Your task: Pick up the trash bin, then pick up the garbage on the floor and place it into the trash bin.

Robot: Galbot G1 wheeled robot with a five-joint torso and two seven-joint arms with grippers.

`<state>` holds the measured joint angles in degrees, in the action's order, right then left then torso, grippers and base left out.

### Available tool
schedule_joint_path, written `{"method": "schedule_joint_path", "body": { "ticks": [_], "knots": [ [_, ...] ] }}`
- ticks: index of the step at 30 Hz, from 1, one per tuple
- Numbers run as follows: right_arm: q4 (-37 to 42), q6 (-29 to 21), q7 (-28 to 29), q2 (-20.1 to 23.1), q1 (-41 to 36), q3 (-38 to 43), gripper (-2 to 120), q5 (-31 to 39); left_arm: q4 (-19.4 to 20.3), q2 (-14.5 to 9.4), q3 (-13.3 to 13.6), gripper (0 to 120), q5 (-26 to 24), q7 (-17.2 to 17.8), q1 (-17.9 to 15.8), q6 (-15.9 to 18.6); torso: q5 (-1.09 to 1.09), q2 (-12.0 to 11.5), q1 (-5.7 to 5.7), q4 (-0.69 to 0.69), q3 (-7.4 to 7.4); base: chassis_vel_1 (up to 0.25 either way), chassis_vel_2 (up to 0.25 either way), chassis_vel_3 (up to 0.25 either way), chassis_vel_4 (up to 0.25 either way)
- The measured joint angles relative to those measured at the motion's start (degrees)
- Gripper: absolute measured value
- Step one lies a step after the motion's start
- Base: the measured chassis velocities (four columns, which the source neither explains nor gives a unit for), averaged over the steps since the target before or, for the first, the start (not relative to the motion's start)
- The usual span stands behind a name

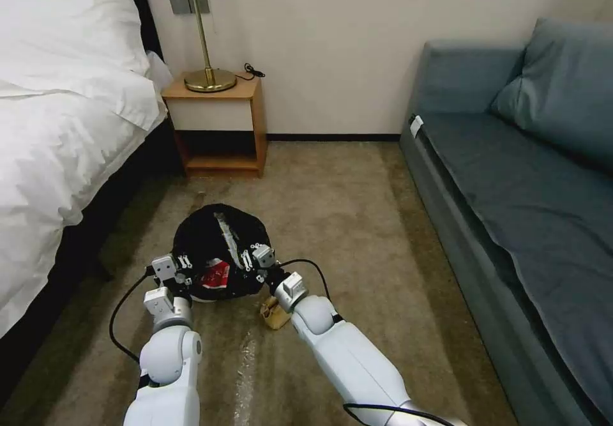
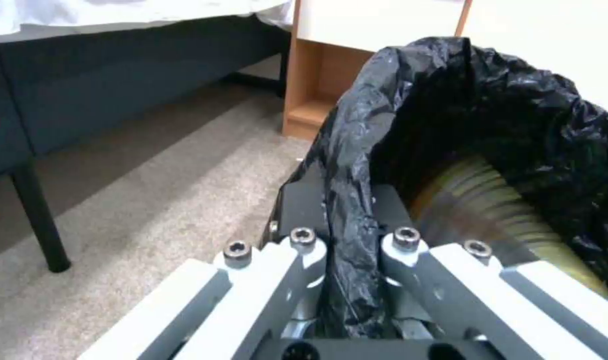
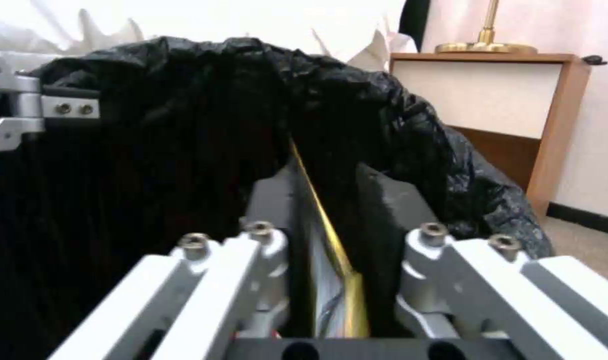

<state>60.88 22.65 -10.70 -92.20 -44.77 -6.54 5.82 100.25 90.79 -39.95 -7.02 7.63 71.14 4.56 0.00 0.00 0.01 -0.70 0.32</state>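
The trash bin [image 1: 211,231], lined with a black bag, sits on the carpet just ahead of me and looks tilted my way. My left gripper [image 1: 181,264] is shut on its near rim, and the left wrist view shows the fingers [image 2: 347,200] pinching the bag's edge [image 2: 351,150]. My right gripper [image 1: 252,258] hangs over the bin mouth [image 3: 183,130], opening to let go of a thin yellow-and-black wrapper [image 3: 324,225]. A red snack packet [image 1: 216,274] lies inside the bin. A tan paper bag [image 1: 276,314] lies on the floor beside my right wrist.
A bed [image 1: 57,126] with white linen runs along the left and a grey-blue sofa [image 1: 523,177] along the right. A wooden nightstand [image 1: 220,126] with a brass lamp [image 1: 207,62] stands against the far wall. Carpet lies open between them.
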Motion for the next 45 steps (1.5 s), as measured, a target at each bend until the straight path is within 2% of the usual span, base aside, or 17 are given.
{"method": "schedule_joint_path", "body": {
  "ticks": [2,4,5,7,8,10,13,15,16,18,21,30,33,39,40,43,45],
  "knots": [
    [0.1,-0.01,-0.02,0.01,-0.11,0.0,32,-0.13,0.0,-0.02,-0.01,4,0.0,0.0,-0.02,0.0,0.0,0.0,0.0,0.0,0.0,0.0,0.0,0.0,0.0],
    [0.55,-0.05,-0.03,0.03,-0.23,-0.01,41,-0.26,-0.01,-0.13,-0.02,4,-0.01,0.0,-0.05,0.0,0.0,0.0,0.0,0.0,0.0,0.0,0.0,0.0,0.0],
    [0.55,-0.05,-0.03,0.03,-0.23,-0.01,41,-0.26,-0.01,-0.13,-0.02,4,-0.01,0.0,-0.05,0.0,0.0,0.0,0.0,0.0,0.0,0.0,0.0,0.0,0.0],
    [1.45,-0.26,-0.01,0.05,-0.23,0.01,55,-0.22,-0.01,-0.22,-0.07,4,-0.05,0.0,-0.05,0.0,0.0,0.0,0.0,0.0,0.0,0.0,0.0,0.0,0.0],
    [1.45,-0.26,-0.01,0.05,-0.23,0.01,55,-0.22,-0.01,-0.22,-0.07,4,-0.05,0.0,-0.05,0.0,0.0,0.0,0.0,0.0,0.0,0.0,0.0,0.0,0.0],
    [2.88,-0.69,0.2,0.05,0.14,0.44,65,0.21,-0.01,-0.37,-0.18,4,-0.15,0.0,-0.05,0.0,0.0,0.0,0.0,0.0,0.0,0.0,0.0,0.0,0.0],
    [3.91,-1.06,0.56,0.05,0.77,1.12,71,0.69,-0.03,-0.5,-0.35,4,-0.32,0.0,-0.08,0.0,0.0,0.0,0.0,0.0,0.0,0.0,0.0,0.0,0.0],
    [4.78,-1.59,1.18,0.06,1.85,2.65,82,1.36,-0.03,-0.68,-0.62,4,-0.66,0.0,-0.14,0.0,0.0,0.0,0.0,0.0,0.0,0.0,0.0,0.0,0.0],
    [4.78,-1.59,1.18,0.06,1.85,2.65,82,1.36,-0.03,-0.68,-0.62,4,-0.66,0.0,-0.14,0.0,0.0,0.0,0.0,0.0,0.0,0.0,0.0,0.0,0.0],
    [5.25,-2.7,2.77,0.11,3.09,4.92,93,2.51,-0.03,-0.83,-1.02,4,-1.16,0.0,-0.23,0.0,0.01,0.0,0.0,0.01,0.0,0.0,0.0,0.0,0.0],
    [5.05,-4.22,5.04,0.65,4.15,7.81,99,3.39,-0.01,-1.05,-1.31,4,-1.65,0.01,-0.27,0.0,0.0,0.0,0.0,0.01,0.0,0.0,0.0,0.0,0.0],
    [-0.55,-11.48,14.21,2.68,5.44,14.7,100,8.99,0.47,-1.43,-1.88,4,-2.91,0.02,-0.26,0.0,0.01,0.0,0.0,0.0,0.0,0.0,0.0,0.0,0.0],
    [-1.36,-12.71,15.11,2.76,5.34,14.95,100,10.32,0.57,-1.47,-1.91,4,-2.98,0.03,-0.26,0.0,0.01,0.0,0.0,-0.01,0.0,0.0,0.0,0.0,0.0],
    [-2.76,-20.32,15.76,2.8,5.22,14.67,100,21.79,1.13,-1.6,-2.36,4,-3.06,0.05,0.09,0.0,0.01,0.0,0.0,0.0,0.0,0.0,0.0,0.0,0.0],
    [-2.22,-22.95,15.75,3.46,5.09,13.36,100,24.46,1.49,-1.57,-2.6,4,-3.01,0.06,0.28,0.01,0.01,0.0,0.0,0.01,0.0,0.0,0.0,0.0,0.0],
    [-0.58,-26.6,16.91,5.01,4.74,10.05,100,29.64,1.71,-1.54,-2.95,4,-2.99,0.04,0.55,0.01,0.01,0.0,0.0,0.0,0.0,0.0,0.0,0.0,0.0],
    [-0.07,-27.43,17.98,6.08,4.8,8.0,100,32.01,1.71,-1.54,-3.07,4,-3.0,0.04,0.7,-0.08,0.01,0.0,0.0,0.01,0.0,0.0,0.0,0.0,0.0]
  ]
}}
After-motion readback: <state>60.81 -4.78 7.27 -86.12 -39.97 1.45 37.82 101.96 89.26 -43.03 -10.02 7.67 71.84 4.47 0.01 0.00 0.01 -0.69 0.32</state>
